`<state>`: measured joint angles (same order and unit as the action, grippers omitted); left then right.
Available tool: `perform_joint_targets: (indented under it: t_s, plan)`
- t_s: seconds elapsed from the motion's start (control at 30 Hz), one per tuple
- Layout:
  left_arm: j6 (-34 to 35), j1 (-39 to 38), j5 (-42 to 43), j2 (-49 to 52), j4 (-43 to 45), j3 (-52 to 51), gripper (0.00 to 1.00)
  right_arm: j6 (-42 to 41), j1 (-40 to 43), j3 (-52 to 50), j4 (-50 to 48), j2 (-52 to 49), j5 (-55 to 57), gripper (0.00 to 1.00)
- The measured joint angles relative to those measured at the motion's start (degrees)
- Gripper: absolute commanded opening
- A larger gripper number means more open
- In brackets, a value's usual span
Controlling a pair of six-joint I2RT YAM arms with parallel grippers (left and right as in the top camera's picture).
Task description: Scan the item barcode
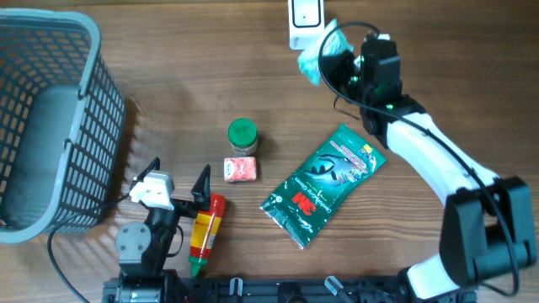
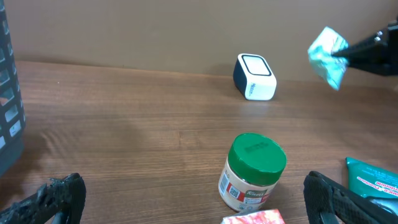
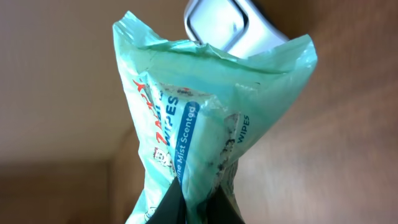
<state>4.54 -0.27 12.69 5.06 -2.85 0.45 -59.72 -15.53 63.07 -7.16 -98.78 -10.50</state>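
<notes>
The right end effector [image 1: 327, 55] is clenched on one crumpled end of a wipes pack [image 1: 312, 61] and holds it off the table, just beside the scanner [image 1: 304, 18] on the side nearer the robot. From the right wrist view the pack hangs in front of the scanner, with its printed face toward the camera. No barcode can be seen in any view, so whether it faces the scanner cannot be told.

The likeliest failure is a missed read. The film is bunched and creased where it is pinched, and a barcode on a wrinkled or turned-away panel would probably not register. Turning the pack to find the code risks a slip, since the grip is a narrow pinch on soft film and the weight hangs to one side. The scanner is light and upright, and the pack is close enough that a further push toward it could tip it or shove it.

The left end effector [image 1: 176, 174] is released, jaws wide, empty, well apart from the scanner, beyond the jar [image 1: 242, 135].
</notes>
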Motion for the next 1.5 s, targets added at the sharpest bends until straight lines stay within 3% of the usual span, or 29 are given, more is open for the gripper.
perform_joint_targets:
  t_s: [0.2,0.4,0.47,0.8,1.03,1.27,1.5]
  plan:
    - [0.0,0.0,0.0,0.0,0.0,0.0,1.0,0.5,0.0,17.1,0.3,-16.4,4.9,0.05]
    - [0.0,0.0,0.0,0.0,0.0,0.0,1.0,1.6,0.0,43.2,10.1,-34.2,7.5,0.05]
    - [0.0,0.0,0.0,0.0,0.0,0.0,1.0,1.6,0.0,47.2,10.7,-36.7,9.2,0.05]
    - [0.0,0.0,0.0,0.0,0.0,0.0,1.0,3.7,0.0,49.3,10.5,-38.0,15.1,0.05]
    - [0.0,0.0,0.0,0.0,0.0,0.0,1.0,4.6,2.8,50.1,25.8,-37.9,15.0,0.05]
    - [0.0,0.0,0.0,0.0,0.0,0.0,1.0,6.1,18.8,50.3,43.8,-36.3,19.3,0.05]
    - [0.0,0.0,0.0,0.0,0.0,0.0,1.0,17.3,37.6,50.3,47.1,-36.3,25.9,0.09]
